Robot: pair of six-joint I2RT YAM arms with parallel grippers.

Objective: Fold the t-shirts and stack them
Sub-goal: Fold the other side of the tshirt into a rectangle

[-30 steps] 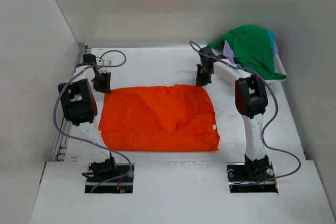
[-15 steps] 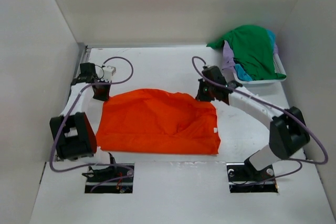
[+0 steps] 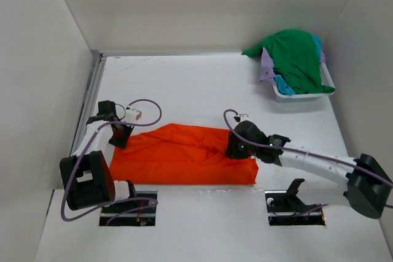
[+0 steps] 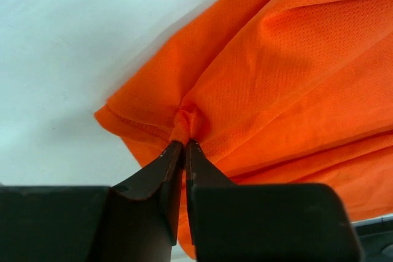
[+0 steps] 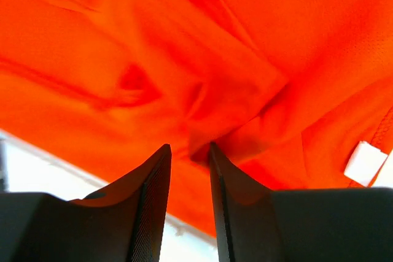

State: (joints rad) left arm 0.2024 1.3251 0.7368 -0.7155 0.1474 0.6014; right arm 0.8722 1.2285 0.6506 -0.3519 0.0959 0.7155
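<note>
Top view: an orange shirt [image 3: 184,161] is lying on a white table [image 3: 184,84], toward 6 o'clock, near the arm bases. Two robot arms are working it, one at each end of its far edge.

The left claw [image 3: 120,134] is at the shirt's 10 o'clock corner. In the wrist view, the left claw [image 4: 184,145] is pressing together on a small tuft of the hem, w/ the mesh cloth [image 4: 295,59] fanning out toward 2 o'clock.

The right claw [image 3: 236,146] is sitting at the shirt's 2 o'clock corner. In its own view, the right claw [image 5: 187,148] is standing only narrowly apart, w/ a bunched fold of cloth [image 5: 153,41] btwn the tips, but it is opening, not pinching. A white tag [image 5: 363,162] is showing at 4 o'clock.

Change vs. a sec. ago: both claws are pulling the far edge toward 6 o'clock. The shirt, then a broad flat sheet, is now showing as a much narrower band, so the first fold in half is looking nearly done. Judgement: laying the edge down & letting go is coming next.

At 1 o'clock a white basket [image 3: 304,94] is holding the rest: a green shirt [image 3: 298,53] on top, w/ bits of a purple shirt [image 3: 265,65] & a teal shirt [image 3: 282,84] peeking out. Those are still waiting, unfolded.
</note>
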